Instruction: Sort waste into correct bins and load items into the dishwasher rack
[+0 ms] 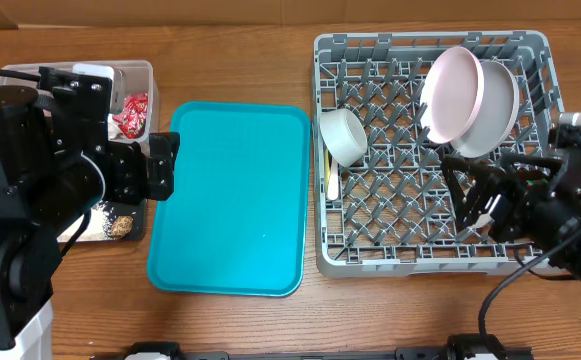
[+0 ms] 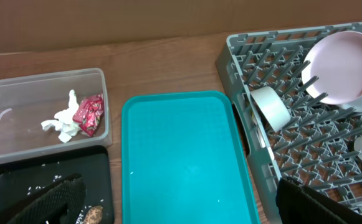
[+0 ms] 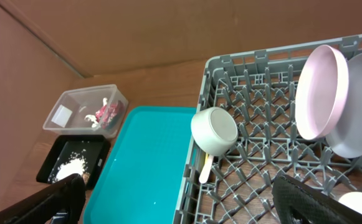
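The grey dishwasher rack point(image 1: 420, 268) holds a pink plate point(image 1: 450, 90), a white plate point(image 1: 498, 112), a white cup point(image 1: 343, 135) on its side and a pale yellow spoon point(image 3: 204, 168). The clear tub point(image 2: 19, 93) contains a crumpled napkin point(image 2: 59, 121) and a red wrapper point(image 2: 88, 114). In the black tray point(image 2: 19, 186) lie rice grains point(image 3: 68, 167) and a brown scrap point(image 2: 92, 214). My left gripper point(image 1: 165, 165) is open and empty at the teal tray's left edge. My right gripper point(image 1: 465, 192) is open and empty above the rack's right half.
A flat teal tray point(image 1: 232, 200) lies between the bins and the rack, with a few stray rice grains on it. Brown cardboard walls stand behind the table. Another white item point(image 3: 361, 202) shows at the rack's near right corner.
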Robot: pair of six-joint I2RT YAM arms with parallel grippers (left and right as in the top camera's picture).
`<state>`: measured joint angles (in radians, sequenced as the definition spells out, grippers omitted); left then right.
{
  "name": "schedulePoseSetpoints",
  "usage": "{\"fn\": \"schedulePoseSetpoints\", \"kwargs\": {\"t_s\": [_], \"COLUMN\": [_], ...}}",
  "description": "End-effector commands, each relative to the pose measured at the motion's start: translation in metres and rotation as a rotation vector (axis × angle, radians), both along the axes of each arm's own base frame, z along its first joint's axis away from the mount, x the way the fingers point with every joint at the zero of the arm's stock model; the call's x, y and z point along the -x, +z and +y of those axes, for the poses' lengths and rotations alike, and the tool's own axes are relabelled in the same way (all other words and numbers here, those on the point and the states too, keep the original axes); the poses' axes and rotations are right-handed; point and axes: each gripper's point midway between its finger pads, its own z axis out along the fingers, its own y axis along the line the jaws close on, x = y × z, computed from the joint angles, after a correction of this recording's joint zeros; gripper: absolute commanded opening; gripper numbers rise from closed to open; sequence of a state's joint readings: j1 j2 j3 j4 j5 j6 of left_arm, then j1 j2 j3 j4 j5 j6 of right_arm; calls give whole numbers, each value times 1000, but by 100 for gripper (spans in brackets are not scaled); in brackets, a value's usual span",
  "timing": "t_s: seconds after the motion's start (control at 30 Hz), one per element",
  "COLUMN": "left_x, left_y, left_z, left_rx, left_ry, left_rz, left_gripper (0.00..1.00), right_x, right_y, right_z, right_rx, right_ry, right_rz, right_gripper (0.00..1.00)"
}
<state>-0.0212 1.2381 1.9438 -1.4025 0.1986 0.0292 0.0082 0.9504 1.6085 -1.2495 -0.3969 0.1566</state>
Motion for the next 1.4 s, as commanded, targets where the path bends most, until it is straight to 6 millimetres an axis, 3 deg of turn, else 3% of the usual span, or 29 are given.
{"fn": "schedulePoseSetpoints", "kwargs": {"t_s": [0.0,0.1,0.27,0.37,0.47,0.7,0.87,0.93,1.07,1.37], "left_x": [-2,-4,-10,-13,-16,-26,-35,-37,-43,-54], "left_y": [-1,-3,-8,-11,-14,-23,-32,-35,-41,-54], "left_z": [-3,-4,-4,-4,-4,-4,-4,-4,-5,-5], "left_rx": [4,3,3,3,3,2,1,1,1,0], "left_ry": [-17,-17,-17,-17,-17,-17,-17,-17,-17,-17], "left_rz": [4,13,31,45,55,90,121,131,152,196], "left_gripper": [100,100,100,100,100,100,100,100,100,100], "right_x": [1,3,21,19,11,1,3,5,12,24], "right_y": [5,2,-25,-27,-21,0,24,24,7,-67], "right_z": [2,3,0,-8,-16,-16,-17,-19,-23,-39], "right_rx": [-1,-1,7,37,87,323,461,475,488,393], "right_ry": [15,15,6,-37,-64,73,107,88,51,-105], "right_rz": [-16,-2,140,141,88,-128,-348,-384,-445,-450], "right_gripper": [100,100,100,100,100,100,100,100,100,100]}}
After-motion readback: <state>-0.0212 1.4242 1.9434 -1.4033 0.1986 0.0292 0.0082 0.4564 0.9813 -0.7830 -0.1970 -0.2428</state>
